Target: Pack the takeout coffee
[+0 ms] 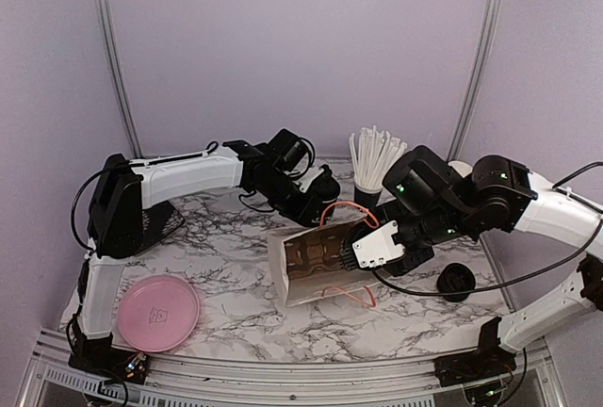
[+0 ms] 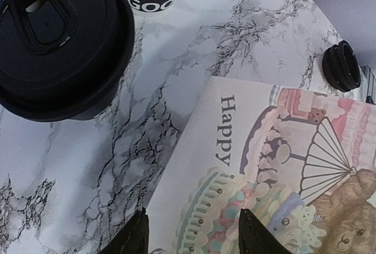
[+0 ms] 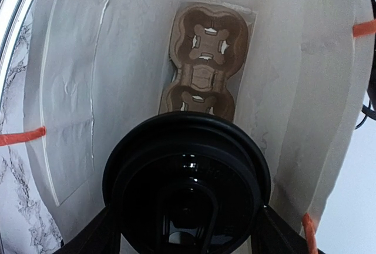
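Note:
The takeout coffee (image 3: 187,189), a black cup whose round black lid faces the camera, sits between my right gripper's (image 3: 187,230) fingers, which are shut on its sides. It points into the mouth of a white paper bag (image 3: 88,89) standing upright. A brown cardboard cup carrier (image 3: 202,60) rests on the bag's bottom. In the top view the right gripper (image 1: 363,252) is at the bag's (image 1: 311,261) right end, and the cup is hidden there. My left gripper (image 2: 195,233) hovers over the bag's printed side (image 2: 264,148), jaws apart with nothing between them.
Another lidded black cup (image 2: 56,42) stands on the marble table just beyond the bag. A black cup of white straws (image 1: 369,190) stands behind it. A loose black lid (image 1: 455,280) lies at the right. A pink plate (image 1: 157,311) sits front left.

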